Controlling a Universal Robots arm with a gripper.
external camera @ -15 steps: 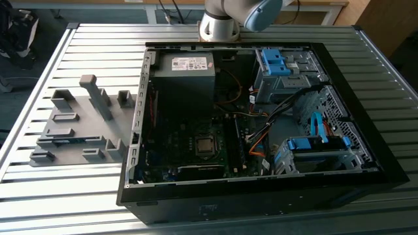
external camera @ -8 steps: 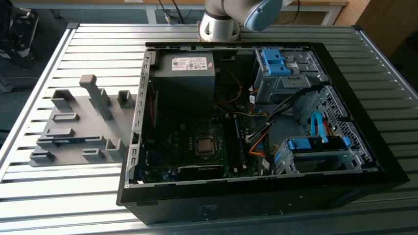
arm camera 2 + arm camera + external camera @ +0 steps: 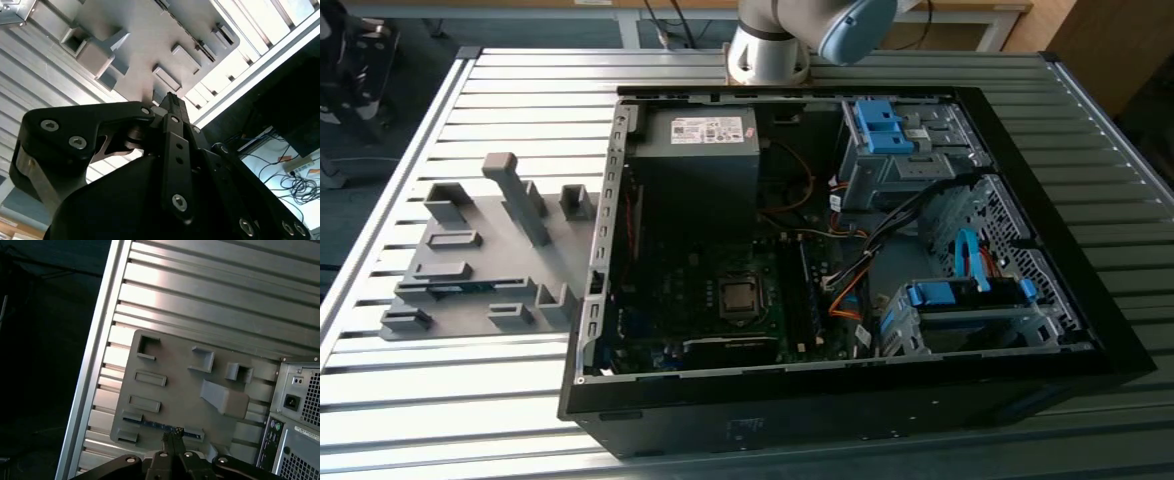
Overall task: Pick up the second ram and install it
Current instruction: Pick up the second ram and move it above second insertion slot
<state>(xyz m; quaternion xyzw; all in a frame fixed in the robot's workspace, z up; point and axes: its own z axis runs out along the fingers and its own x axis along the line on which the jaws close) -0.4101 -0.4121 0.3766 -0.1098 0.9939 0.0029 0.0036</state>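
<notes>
The black two-finger gripper (image 3: 172,441) has its fingers drawn together with nothing between them. In the first wrist view they sit in line with the second ram (image 3: 156,423), a slim blue-green circuit-board stick. They hang well above it. The stick rests on edge between two small blocks of the flat grey plastic holder plate (image 3: 175,371). That plate lies on the slatted aluminium table (image 3: 225,285), just beside the open black computer case (image 3: 854,405), on the exterior view's left.

We judge the step in hand to be the approach for the pickup. A good grasp calls for:

- jaws opened just wider than the stick is thick;
- fingers set square across its two flat faces;
- a hold near the middle of its length, so that it does not tip;
- a straight descent between the two support blocks;
- a pull along the slots, so that the board does not bind or bend.

We also judge that the tall grey post (image 3: 224,397) next to the stick leaves little room for sideways drift.

As for writing, a white label (image 3: 704,129) sits on the grey power supply box (image 3: 700,165) inside the case. A second white label (image 3: 307,430) shows on the case's rear panel. We can make out no print on either.
</notes>
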